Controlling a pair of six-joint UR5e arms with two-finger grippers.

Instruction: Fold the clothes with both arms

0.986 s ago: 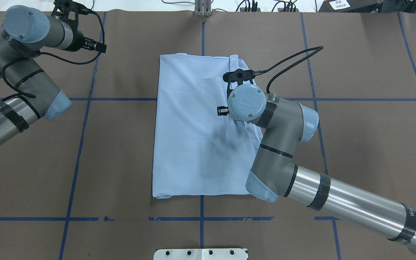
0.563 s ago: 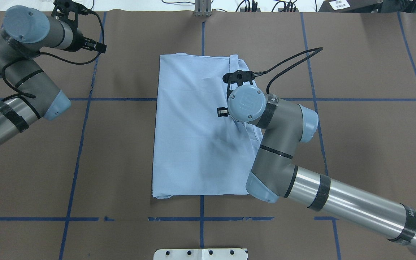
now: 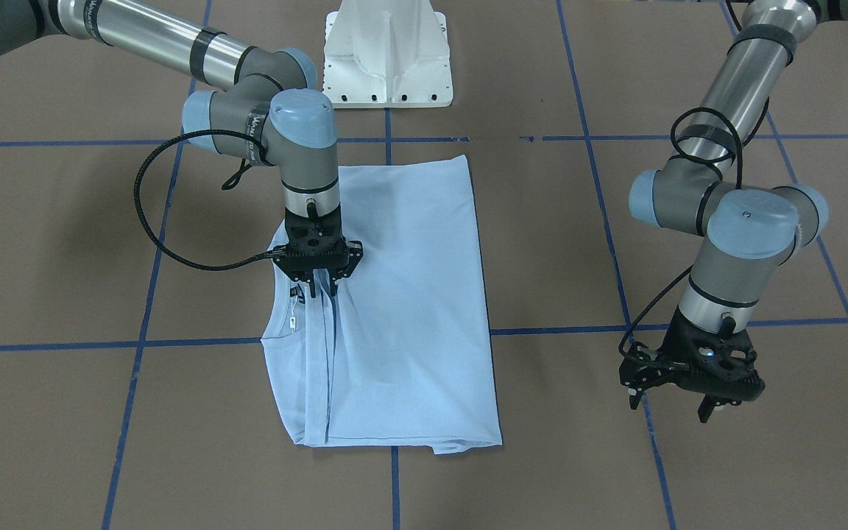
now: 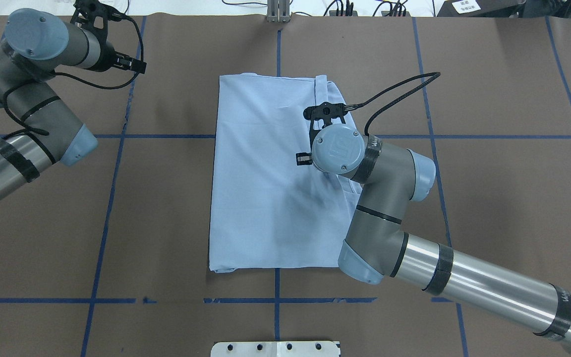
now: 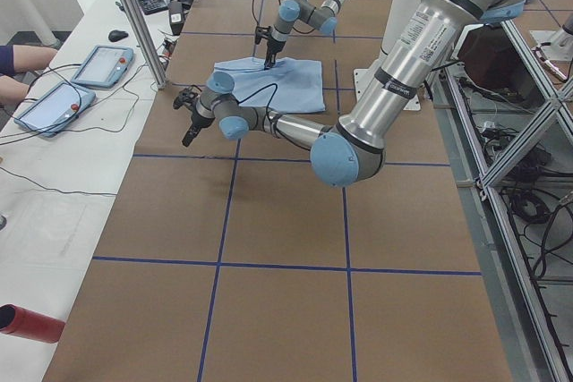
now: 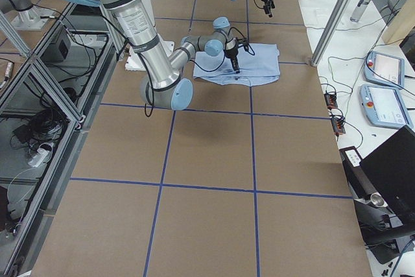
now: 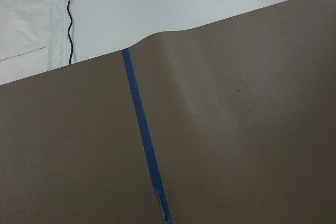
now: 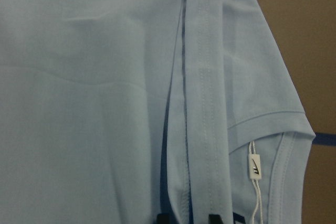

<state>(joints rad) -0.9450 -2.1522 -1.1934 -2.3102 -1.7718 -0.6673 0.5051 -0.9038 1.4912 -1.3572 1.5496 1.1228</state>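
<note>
Moved: right arm point(image 4: 414, 258) is sitting slightly nearer the robot's side of the table than a second ago, wrist and cable shifted with it; left arm point(image 4: 28, 114) and T-shirt point(image 4: 265, 173) are lying as before.
T-shirt: lying flat on the brown table point(image 3: 63, 258), folded lengthwise into a long rectangle, collar on the right side, white tag point(image 8: 254, 167) showing at the neck.
Right gripper point(image 3: 322, 288): pointing straight down over the shirt's folded side near the collar, tips touching or just above the cloth.
Right jaws: fingers drawn close, only a narrow gap; the stitched hem strip point(image 8: 202, 103) is running between the two tips in the wrist view; cannot tell whether they are actually pinching it.
Left gripper point(image 3: 673, 405): hovering over bare table, well apart from the shirt.
Left jaws: fingers spread wide, holding nothing.
Left wrist view: showing brown table, a blue tape line point(image 7: 144, 145) and a white surface with black cables.
</note>
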